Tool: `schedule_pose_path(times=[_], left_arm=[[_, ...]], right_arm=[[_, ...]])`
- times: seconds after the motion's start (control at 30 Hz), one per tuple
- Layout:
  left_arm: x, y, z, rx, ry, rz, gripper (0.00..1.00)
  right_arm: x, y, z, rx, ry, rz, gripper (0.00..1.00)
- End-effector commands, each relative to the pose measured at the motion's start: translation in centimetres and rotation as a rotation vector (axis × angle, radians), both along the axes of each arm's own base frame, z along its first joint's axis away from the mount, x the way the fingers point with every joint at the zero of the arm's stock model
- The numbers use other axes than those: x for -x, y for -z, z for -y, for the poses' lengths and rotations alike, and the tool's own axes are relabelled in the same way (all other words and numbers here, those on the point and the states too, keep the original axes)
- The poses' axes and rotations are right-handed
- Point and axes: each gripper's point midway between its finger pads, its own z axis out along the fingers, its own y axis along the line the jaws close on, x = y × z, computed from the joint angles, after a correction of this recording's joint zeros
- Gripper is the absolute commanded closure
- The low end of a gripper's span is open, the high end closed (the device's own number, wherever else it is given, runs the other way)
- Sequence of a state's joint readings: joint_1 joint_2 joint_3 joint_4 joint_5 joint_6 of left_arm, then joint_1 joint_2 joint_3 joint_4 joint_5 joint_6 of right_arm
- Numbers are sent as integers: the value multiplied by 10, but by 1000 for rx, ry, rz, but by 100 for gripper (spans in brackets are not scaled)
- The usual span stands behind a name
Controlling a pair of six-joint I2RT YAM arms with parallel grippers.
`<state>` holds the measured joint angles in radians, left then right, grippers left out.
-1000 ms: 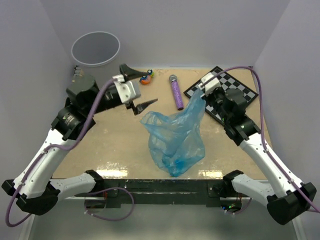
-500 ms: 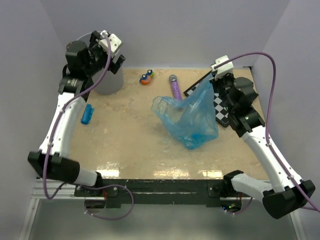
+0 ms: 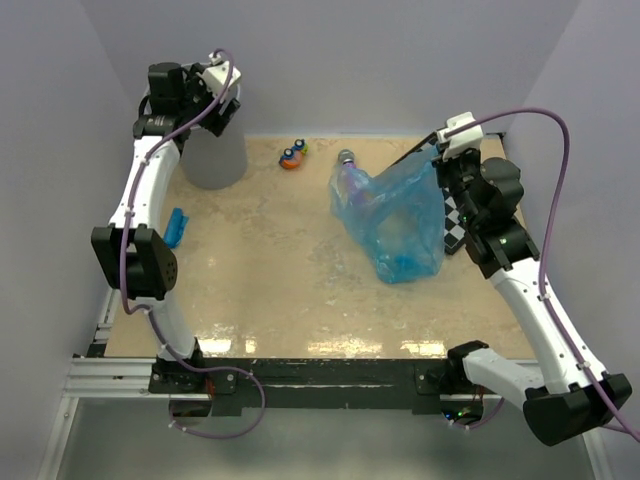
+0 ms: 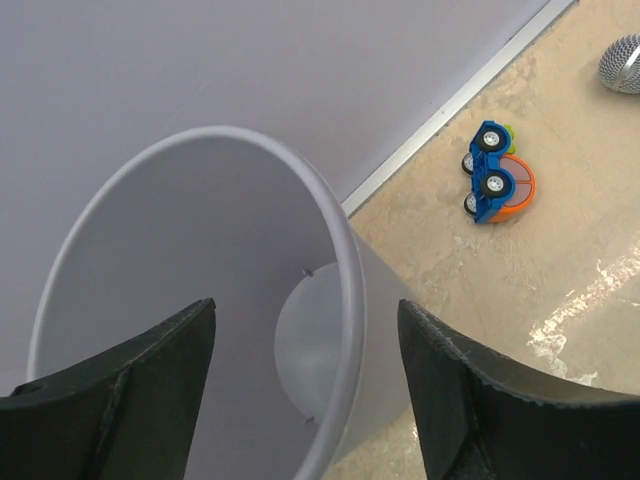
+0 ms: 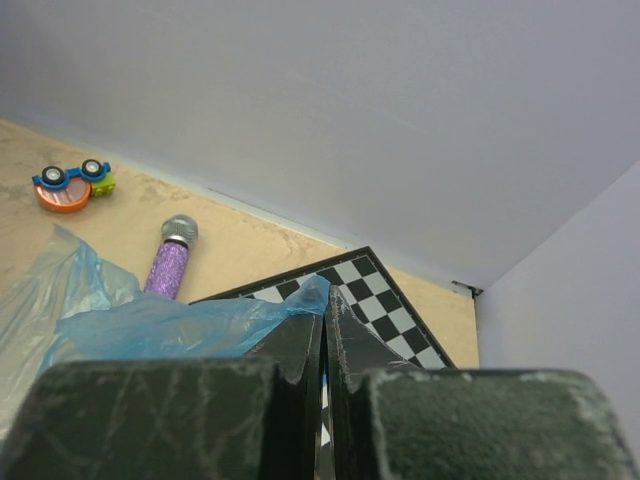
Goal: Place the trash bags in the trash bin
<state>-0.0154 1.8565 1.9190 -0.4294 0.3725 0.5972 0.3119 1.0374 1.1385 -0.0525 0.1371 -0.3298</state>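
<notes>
Near the worktop's [image 3: 270, 280] far right corner the bag [image 3: 395, 215] hung pinched in the right gripper [image 5: 325, 312], well apart from the far-left-corner bin [image 4: 330, 300] beneath the spread left gripper [image 4: 305, 395], so carrying it across could snag the microphone [image 5: 170, 262].

Soft even light, faint shadows, glare on table [image 3: 262, 290] front

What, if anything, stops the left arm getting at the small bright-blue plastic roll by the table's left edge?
Probably nothing: the small bright-blue plastic roll lies uncovered beside that arm; its open end effector hovers above the round grey bin.
</notes>
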Motion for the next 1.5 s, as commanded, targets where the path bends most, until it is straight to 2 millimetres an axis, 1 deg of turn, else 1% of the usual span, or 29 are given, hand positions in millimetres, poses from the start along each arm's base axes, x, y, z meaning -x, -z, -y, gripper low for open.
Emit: schedule_pose_path(times=[0.0, 0.07, 0.2, 0.23, 0.3, 0.33, 0.4, 0.43, 0.47, 0.53, 0.57, 0.63, 0.67, 0.7, 0.8, 0.87, 0.9, 0.97, 1.03, 1.07, 1.1, 1.17, 1.23, 1.33, 1.4, 1.47], left_arm=[[-11, 9, 3, -24, 48, -36, 26], [-16, 14, 3, -33, 52, -39, 32], [-25, 28, 0, -59, 52, -71, 39], [-27, 30, -1, -60, 49, -78, 42], [-26, 30, 1, -64, 70, -94, 50], [-23, 32, 5, -59, 87, -107, 55], [-12, 30, 11, -49, 133, -124, 67], [-3, 28, 16, -39, 161, -131, 74], [8, 21, 22, -29, 188, -132, 82], [28, 19, 31, -5, 231, -150, 97], [38, 16, 36, 3, 253, -151, 100], [63, 7, 45, 6, 285, -147, 100], [77, -4, 50, 5, 299, -128, 100], [94, -5, 56, -2, 323, -133, 100], [141, -25, 80, -25, 396, -104, 100], [175, -33, 100, -24, 459, -93, 100], [193, -34, 110, -22, 498, -91, 100], [224, -37, 132, 4, 577, -82, 100], [248, -36, 154, 61, 638, -87, 100], [259, -36, 165, 81, 674, -84, 100], [271, -31, 179, 94, 714, -100, 100], [286, -21, 196, 94, 756, -133, 100], [298, -12, 211, 85, 797, -159, 100], [310, -1, 227, 74, 832, -175, 100], [315, 7, 235, 60, 845, -174, 100], [319, 17, 242, 45, 859, -179, 100]], right_arm=[[9, -15, 4, -34, -4, 39, 100], [9, -14, 5, -33, -7, 38, 100], [8, -14, 2, -37, -23, 36, 100], [7, -14, 1, -40, -25, 35, 100], [7, -17, 1, -41, -28, 39, 100], [7, -18, 1, -43, -26, 44, 100], [8, -20, 2, -44, -25, 48, 100], [8, -22, 2, -42, -25, 53, 100], [9, -24, 2, -43, -29, 56, 100], [10, -32, 2, -42, -34, 72, 100], [10, -34, 1, -41, -38, 75, 100], [9, -40, -1, -46, -46, 87, 100], [8, -43, -1, -46, -49, 93, 100], [7, -47, -2, -52, -53, 99, 100], [3, -59, -4, -61, -58, 123, 100], [-1, -66, -5, -68, -57, 138, 100], [-3, -67, -6, -70, -57, 138, 100], [-7, -82, -6, -86, -54, 180, 100], [-13, -92, -4, -112, -34, 203, 100], [-13, -106, -2, -134, -23, 235, 100], [-14, -117, 1, -154, -4, 257, 100], [-12, -140, 5, -189, 12, 311, 100], [-4, -171, 9, -218, 20, 395, 100], [9, -209, 15, -248, 29, 485, 100], [14, -228, 19, -269, 37, 527, 100], [20, -243, 16, -274, 12, 552, 100]])
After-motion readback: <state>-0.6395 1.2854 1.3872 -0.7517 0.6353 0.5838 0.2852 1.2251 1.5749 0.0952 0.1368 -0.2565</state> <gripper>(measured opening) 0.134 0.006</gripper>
